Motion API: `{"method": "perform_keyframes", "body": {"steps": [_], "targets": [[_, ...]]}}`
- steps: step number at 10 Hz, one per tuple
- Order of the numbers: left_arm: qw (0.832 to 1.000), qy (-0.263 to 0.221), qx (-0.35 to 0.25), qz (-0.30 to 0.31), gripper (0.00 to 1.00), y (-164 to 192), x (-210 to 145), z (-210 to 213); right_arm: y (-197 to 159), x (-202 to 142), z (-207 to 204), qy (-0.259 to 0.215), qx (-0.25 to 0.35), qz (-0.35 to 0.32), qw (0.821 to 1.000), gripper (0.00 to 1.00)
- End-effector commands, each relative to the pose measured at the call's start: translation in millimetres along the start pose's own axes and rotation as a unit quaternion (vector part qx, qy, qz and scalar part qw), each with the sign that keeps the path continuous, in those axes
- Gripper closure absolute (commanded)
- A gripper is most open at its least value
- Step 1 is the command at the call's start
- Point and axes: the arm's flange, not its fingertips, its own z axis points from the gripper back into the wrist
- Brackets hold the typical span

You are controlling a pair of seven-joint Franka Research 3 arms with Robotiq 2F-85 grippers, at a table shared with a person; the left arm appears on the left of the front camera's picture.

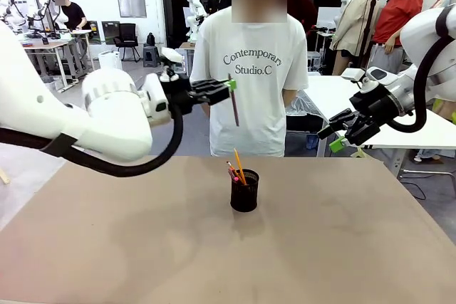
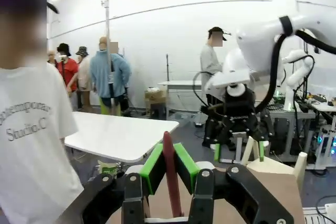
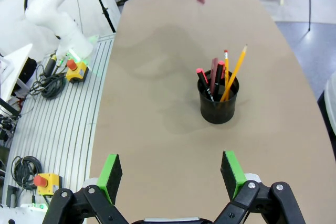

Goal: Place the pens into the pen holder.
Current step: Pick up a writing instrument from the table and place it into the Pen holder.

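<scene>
The black mesh pen holder [image 1: 244, 191] stands upright near the middle of the table, with a yellow-orange pencil [image 1: 239, 166] and dark red pens leaning in it. My left gripper [image 1: 229, 85] hangs high above and slightly left of the holder, shut on a dull reddish-brown pen [image 1: 234, 107] that points down. In the left wrist view that pen [image 2: 170, 174] sits between the green pads [image 2: 151, 168]. My right gripper [image 1: 343, 135] is open and holds nothing, up at the right. From its wrist view the holder [image 3: 218, 104] lies ahead of the open right gripper [image 3: 171, 174].
A person in a white T-shirt [image 1: 249, 83] stands at the far edge, directly behind the held pen. The brown tabletop [image 1: 107, 247] is bare around the holder. A white table [image 1: 427, 129] stands behind my right arm.
</scene>
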Motion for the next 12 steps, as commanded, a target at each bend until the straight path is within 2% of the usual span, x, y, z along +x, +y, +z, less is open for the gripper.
{"method": "perform_keyframes", "body": {"steps": [1,2,3,6,7,8,9,10,12], "targets": [[1.0,0.002,-0.02,-0.019,1.0,-0.2,-14.3,-11.8,1.6,1.3,0.9,-0.003,0.001,-0.003,1.0,0.0],[0.999,0.019,-0.033,0.009,1.0,-1.6,-22.9,-17.9,1.6,1.3,0.9,-0.003,0.001,-0.003,1.0,0.0],[1.0,0.004,-0.012,-0.004,1.0,-7.7,-10.6,-8.5,1.6,1.3,0.9,-0.003,0.001,-0.003,1.0,0.0],[1.0,0.004,-0.012,-0.004,1.0,-7.7,-10.6,-8.5,1.6,1.3,0.9,-0.003,0.001,-0.003,1.0,0.0],[1.0,0.01,-0.017,-0.003,1.0,-7.2,-17.4,-12.0,1.6,1.3,0.9,-0.003,0.001,-0.003,1.0,0.0],[0.998,0.007,-0.06,-0.017,1.0,-4.5,-30.0,-16.3,1.6,1.3,0.9,-0.003,0.001,-0.003,1.0,0.0],[0.997,0.019,-0.074,-0.03,1.0,0.6,-46.2,-23.4,1.6,1.3,0.9,-0.003,0.001,-0.003,1.0,0.0],[0.996,0.021,-0.072,-0.057,1.0,0.6,-57.7,-27.5,1.6,1.3,0.9,-0.003,0.001,-0.003,1.0,0.0],[0.995,0.031,-0.073,-0.064,1.0,0.8,-77.2,-31.6,1.6,1.3,0.9,-0.003,0.001,-0.003,1.0,0.0]]}}
